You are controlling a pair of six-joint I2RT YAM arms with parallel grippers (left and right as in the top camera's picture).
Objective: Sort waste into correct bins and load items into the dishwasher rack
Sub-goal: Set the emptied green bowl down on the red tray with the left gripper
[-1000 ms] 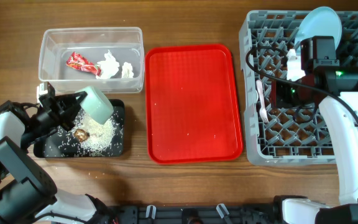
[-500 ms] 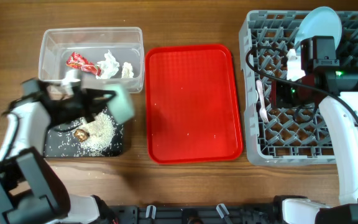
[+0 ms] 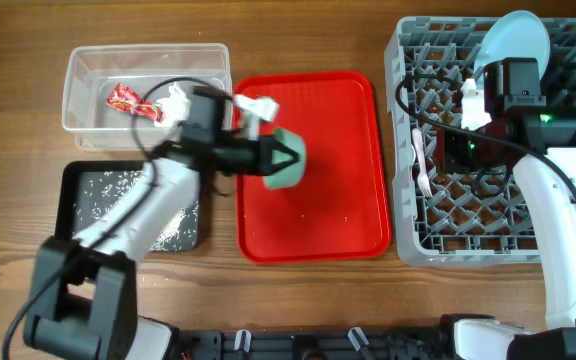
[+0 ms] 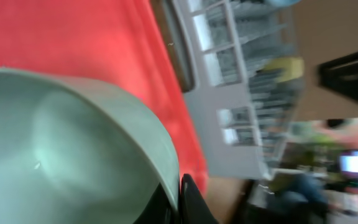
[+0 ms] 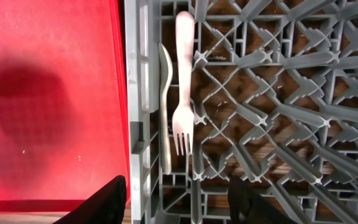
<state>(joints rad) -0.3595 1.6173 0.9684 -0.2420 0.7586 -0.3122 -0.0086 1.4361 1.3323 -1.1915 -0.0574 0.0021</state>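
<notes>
Left gripper [image 3: 290, 157] pinches the rim of the pale green bowl [image 3: 282, 176], tilted over the upper-left of the red tray [image 3: 338, 200]. Open tray floor lies between bowl and dishwasher rack [image 3: 448, 210]. Right gripper [image 5: 176, 202] is half open above the white fork [image 5: 183, 93] and spoon [image 5: 165, 118] at the rack's left edge.

Brown wooden table [image 3: 298, 30]; blurred room [image 4: 337, 134] beyond, bright patches.

One rack [image 3: 403, 80], one red tray [image 3: 318, 120]. Bins, two: tub [image 3: 78, 60], black tray [image 3: 63, 205]. Dishes showing: one green bowl [image 4: 73, 149], two plates [image 3: 513, 40], one fork [image 5: 183, 93], one spoon [image 5: 165, 112]. Waste: one wrapper [image 3: 123, 100], rice grains [image 3: 173, 215] too many to count.
</notes>
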